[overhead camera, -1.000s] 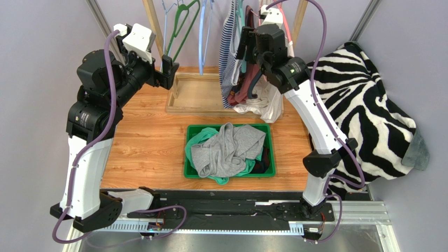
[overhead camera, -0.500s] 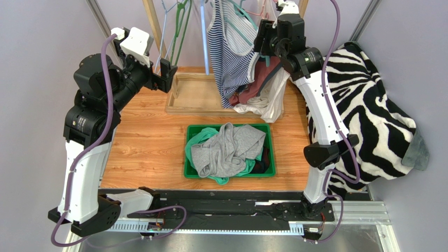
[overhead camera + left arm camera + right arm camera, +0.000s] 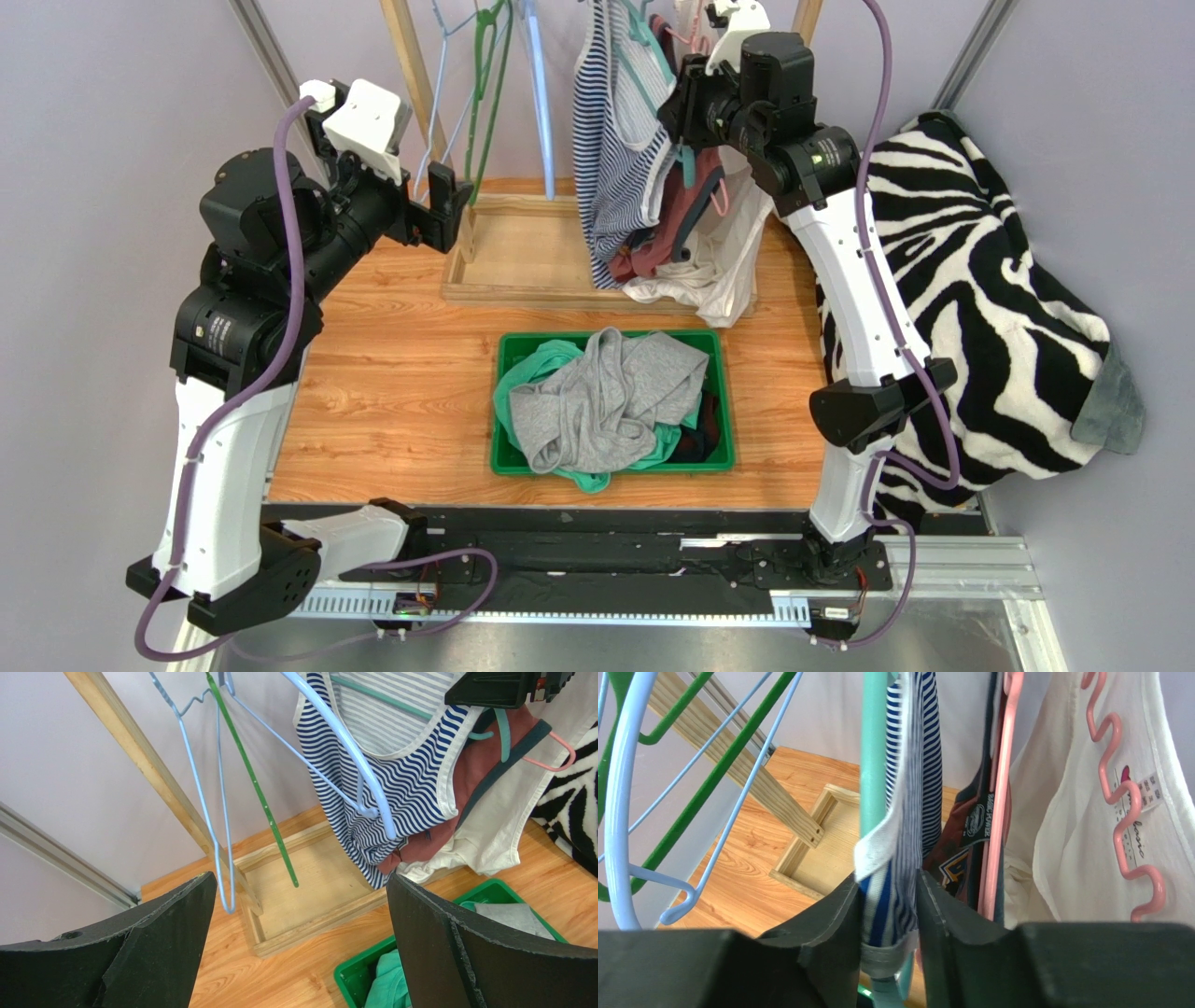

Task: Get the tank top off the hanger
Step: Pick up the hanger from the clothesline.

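Observation:
A blue-and-white striped tank top (image 3: 615,140) hangs on a teal hanger (image 3: 873,756) at the back of the rack. It also shows in the left wrist view (image 3: 393,777). My right gripper (image 3: 683,105) is high at the rack. In the right wrist view it (image 3: 889,903) is shut on the striped tank top's shoulder strap (image 3: 913,777), fabric pressed between both pads beside the teal hanger arm. My left gripper (image 3: 446,196) hovers left of the garments, wide open (image 3: 295,903), holding nothing.
Empty light-blue (image 3: 210,798) and green hangers (image 3: 253,791) hang left of the top. A maroon top (image 3: 659,238) and a white top on a pink hanger (image 3: 1120,791) hang right. Below are a wooden tray (image 3: 519,252), a green bin (image 3: 501,420) of clothes, and a zebra blanket (image 3: 982,280).
My right gripper stayed high at the rack and closed onto the striped strap. The striped top swung outward, then settled back. The left arm barely moved.

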### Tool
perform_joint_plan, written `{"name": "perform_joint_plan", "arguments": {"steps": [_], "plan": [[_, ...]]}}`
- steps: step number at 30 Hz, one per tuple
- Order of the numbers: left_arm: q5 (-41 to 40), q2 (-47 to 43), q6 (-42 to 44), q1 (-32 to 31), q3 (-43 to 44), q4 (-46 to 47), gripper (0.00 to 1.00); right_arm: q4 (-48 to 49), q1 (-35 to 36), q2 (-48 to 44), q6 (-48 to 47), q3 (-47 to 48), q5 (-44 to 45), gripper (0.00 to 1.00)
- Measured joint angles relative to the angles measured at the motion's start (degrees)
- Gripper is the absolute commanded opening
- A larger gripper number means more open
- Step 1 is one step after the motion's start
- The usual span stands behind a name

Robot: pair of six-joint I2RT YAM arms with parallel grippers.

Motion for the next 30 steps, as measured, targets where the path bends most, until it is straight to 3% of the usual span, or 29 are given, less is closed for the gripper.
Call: {"name": "perform_joint_plan", "arguments": {"steps": [3,10,23,30], "plan": [[0.0,-0.2,0.1,0.0,0.0,0.0,0.99,0.6,0.0,0.0,-1.0,0.0,-0.6,0.00],[-0.1,-0.9,0.5,0.0,-0.2,0.0,0.99,1.8,0.4,0.0,-2.3,-1.0,-0.1,0.00],[-0.2,-1.3,1.0,0.0,-0.8,0.0,0.99,12.9,2.5,-2.0,-4.7,-7.0,2.5,0.00],[-0.2,-1.5,1.2,0.0,-1.4,-0.2,0.99,16.5,2.6,-8.8,-4.6,-13.9,2.4,0.00]]}}
